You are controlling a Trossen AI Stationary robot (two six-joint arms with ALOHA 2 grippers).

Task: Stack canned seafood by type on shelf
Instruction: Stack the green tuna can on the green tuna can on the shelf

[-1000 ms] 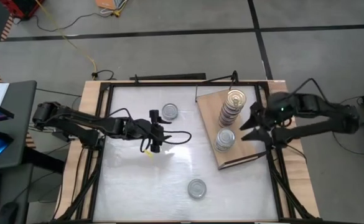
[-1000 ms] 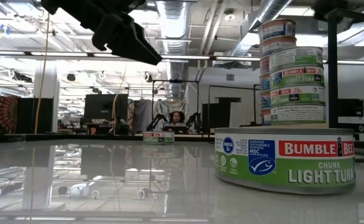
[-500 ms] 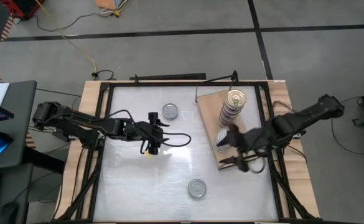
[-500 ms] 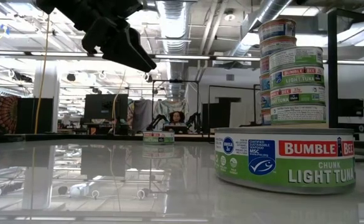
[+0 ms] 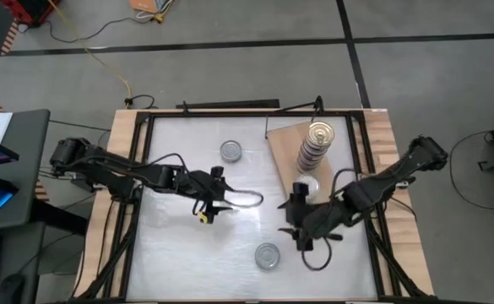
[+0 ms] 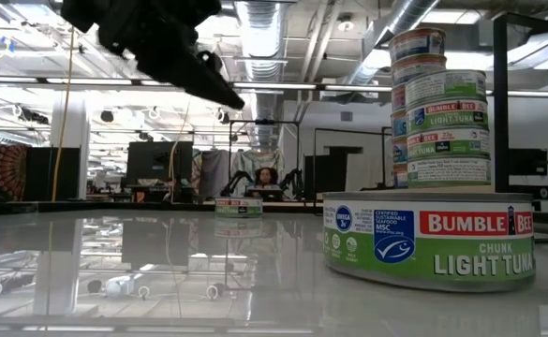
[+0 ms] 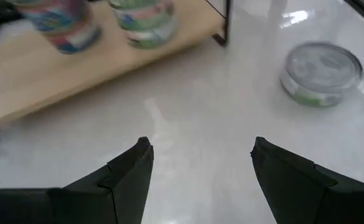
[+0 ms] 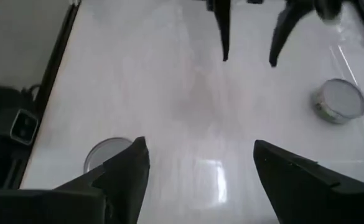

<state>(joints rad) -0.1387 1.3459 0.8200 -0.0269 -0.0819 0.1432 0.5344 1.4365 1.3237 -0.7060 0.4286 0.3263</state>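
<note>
While the left arm's fingers hang spread wide and empty over the middle of the white surface, the right arm's fingers stand wide apart and empty too, just off the near corner of the flat light-brown wooden shelf. On that shelf rises a tall stack of short round tins, with a shorter silver-lidded stack beside it. Two loose silver-lidded round tins lie on the surface: one toward the far edge, another near the front, close to the right fingers. In the low view, the front tin's green label reads light tuna.
</note>
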